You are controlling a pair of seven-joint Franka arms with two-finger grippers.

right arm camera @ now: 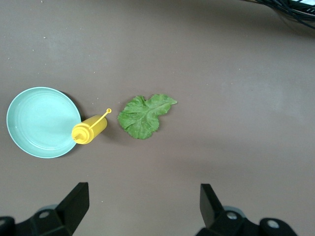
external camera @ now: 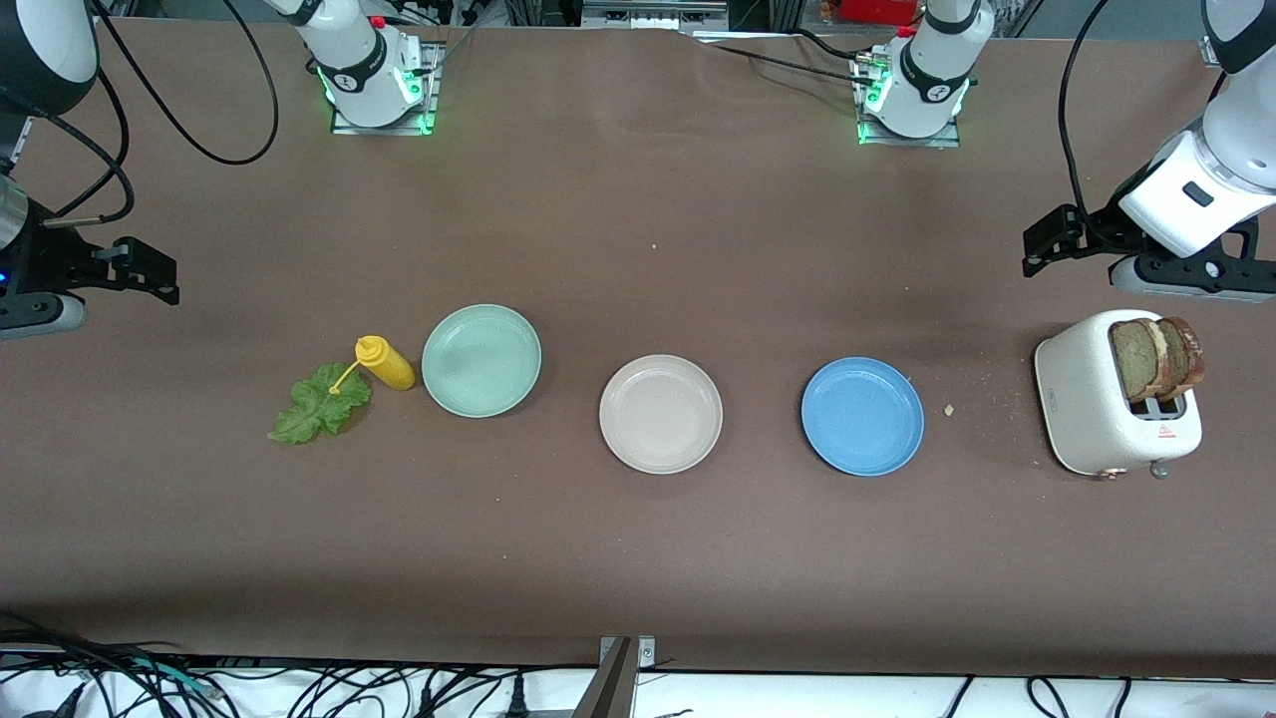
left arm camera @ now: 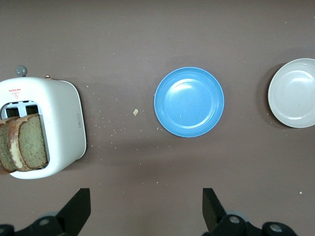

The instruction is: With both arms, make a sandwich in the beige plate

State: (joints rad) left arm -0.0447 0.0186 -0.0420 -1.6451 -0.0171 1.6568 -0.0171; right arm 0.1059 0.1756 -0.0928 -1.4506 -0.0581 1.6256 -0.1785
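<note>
Front view gave us the table (external camera: 638, 558) with three plates in a row across its middle. Nearest that camera sat the beige plate (external camera: 660, 414), bare, between the blue plate (external camera: 862, 416) and the mint-green plate (external camera: 481, 360). Toward the right arm's end we saw the lettuce leaf (external camera: 319, 404), with the yellow squeeze bottle (external camera: 385, 363) standing between it and the mint-green plate, its tip clear of the leaf. Toward the left arm's end stood the white toaster (external camera: 1082, 409), two bread slices (external camera: 1156, 357) upright in its slots. Farther up, the left gripper (left arm camera: 145, 209) hung over bare table near the toaster, fingers spread wide and holding nothing; the right gripper (right arm camera: 142, 206) hung likewise by the lettuce, wide apart and unladen.
</note>
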